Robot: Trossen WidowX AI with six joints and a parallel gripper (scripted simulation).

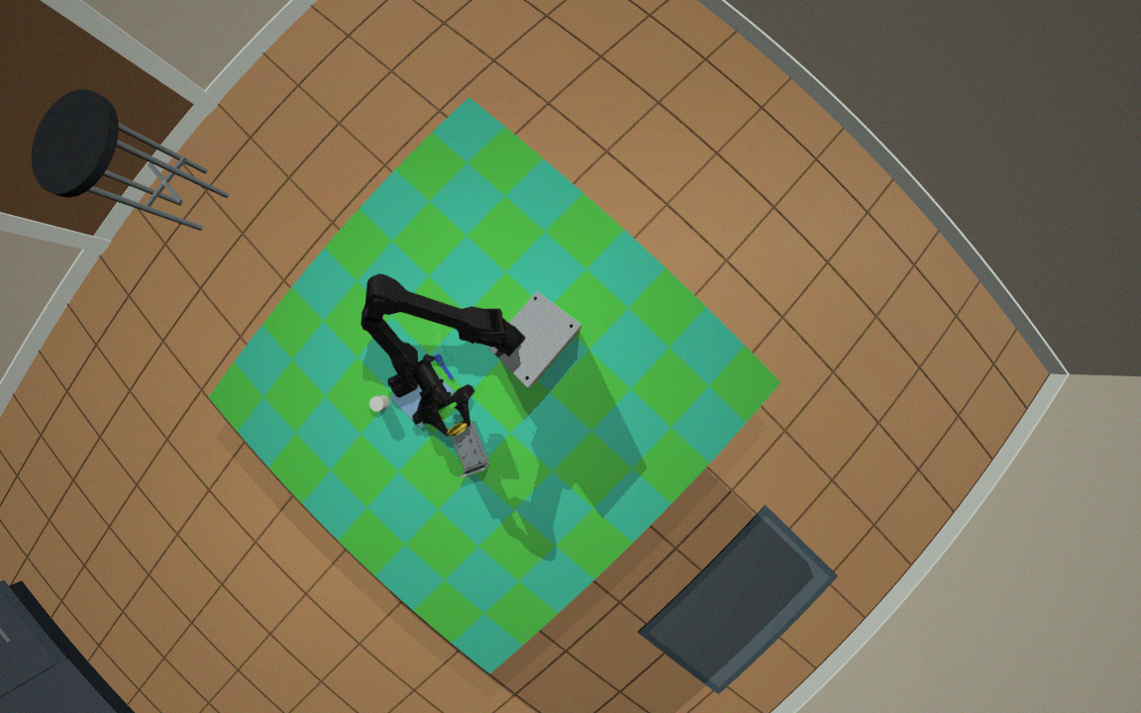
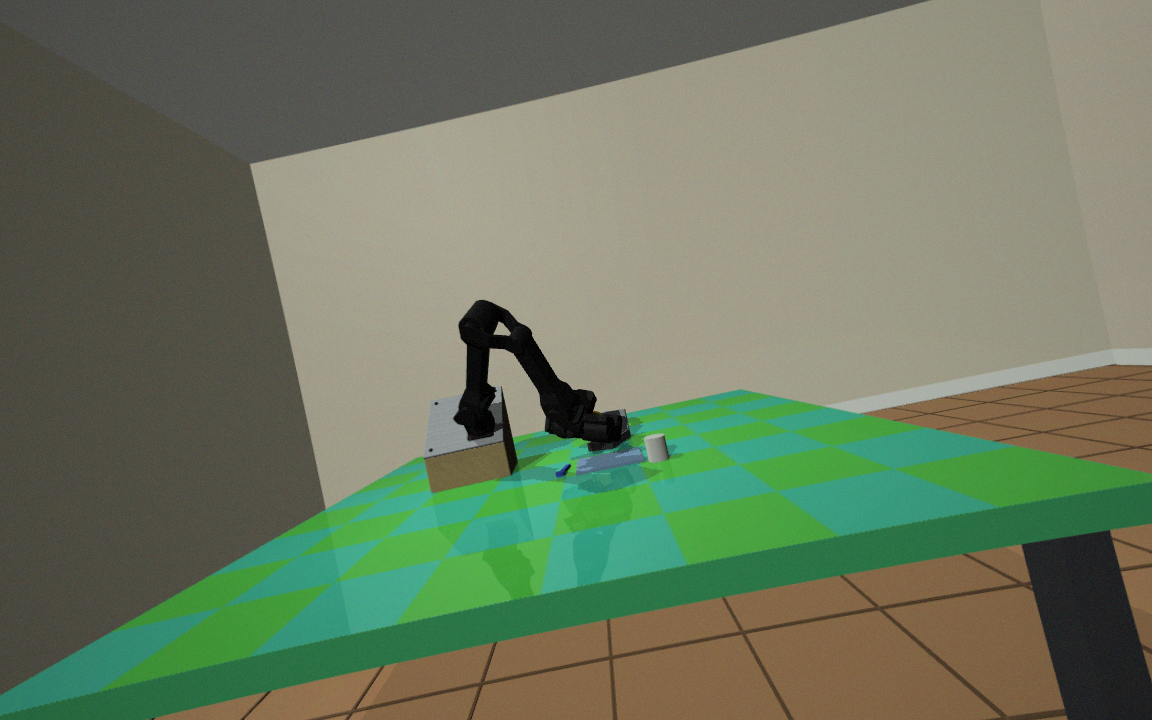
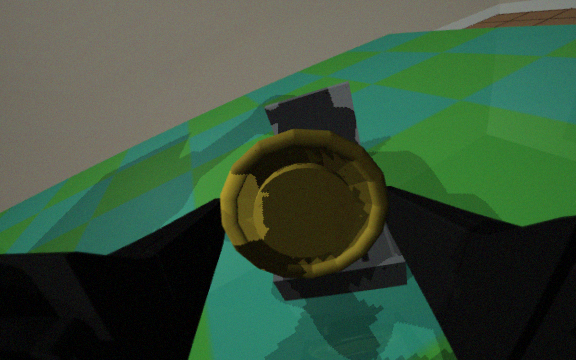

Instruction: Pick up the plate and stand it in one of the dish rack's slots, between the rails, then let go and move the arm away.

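Observation:
The yellow plate is pinched by its rim on two opposite sides between my gripper's fingers. It looks thin from above in the top view, so it is tilted steeply towards upright. The grey dish rack stands on the table, its tall end panel beyond the plate in the wrist view. The plate hides most of the rack's rails there. The plate is over or at the rack's near end; I cannot tell whether its lower rim is in a slot. In the exterior view my arm hides the plate almost wholly.
A light blue flat board lies beneath and behind the hand. A white cup stands beside it, and a small blue utensil lies on its other side. The arm's base stands on a box.

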